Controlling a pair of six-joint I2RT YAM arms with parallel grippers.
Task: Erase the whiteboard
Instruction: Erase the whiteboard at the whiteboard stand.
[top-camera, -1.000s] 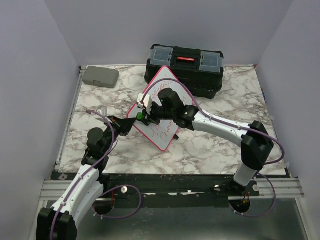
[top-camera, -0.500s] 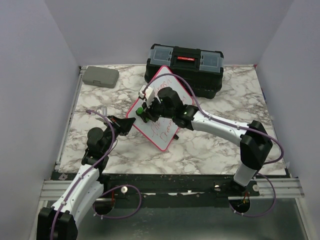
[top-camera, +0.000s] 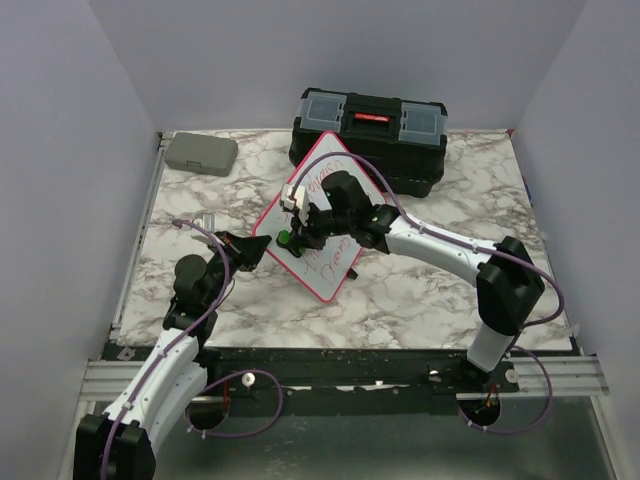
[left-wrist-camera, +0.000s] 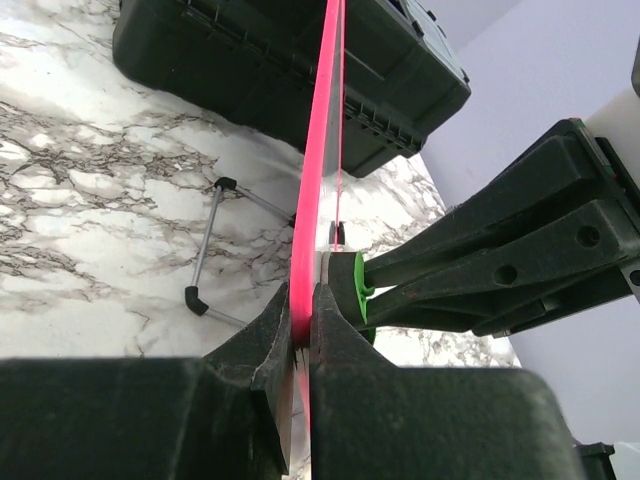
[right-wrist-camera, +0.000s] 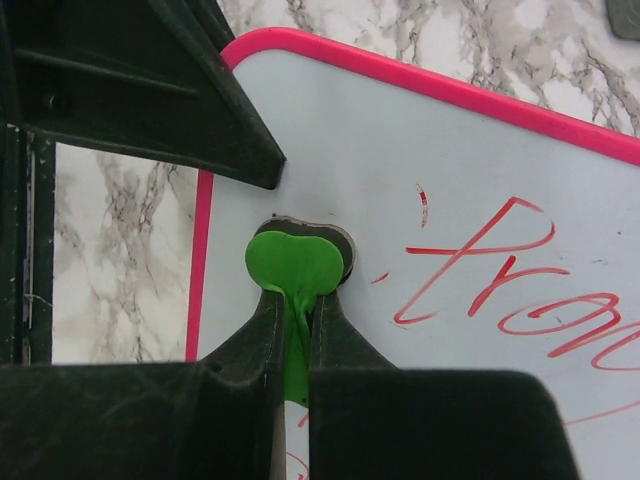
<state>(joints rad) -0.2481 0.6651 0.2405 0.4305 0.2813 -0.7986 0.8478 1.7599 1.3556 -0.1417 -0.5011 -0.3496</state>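
The whiteboard (top-camera: 322, 272), white with a pink frame and red handwriting, stands tilted on one corner in the middle of the table. My left gripper (top-camera: 252, 247) is shut on its left corner frame (left-wrist-camera: 318, 150), jaws clamped on either side (left-wrist-camera: 303, 320). My right gripper (top-camera: 287, 237) is shut on a green eraser (right-wrist-camera: 295, 265) and presses its dark pad flat on the board face (right-wrist-camera: 450, 150) near that left corner. Red writing (right-wrist-camera: 490, 270) lies to the right of the eraser. The eraser also shows in the left wrist view (left-wrist-camera: 345, 290).
A black toolbox (top-camera: 370, 135) stands right behind the board, close to its top corner. A small grey case (top-camera: 200, 153) lies at the back left. The board's wire stand with black feet (left-wrist-camera: 205, 260) sticks out behind it.
My right gripper rubbed the eraser a short way up and back down near the board's left corner. The left gripper and the board have stayed put.
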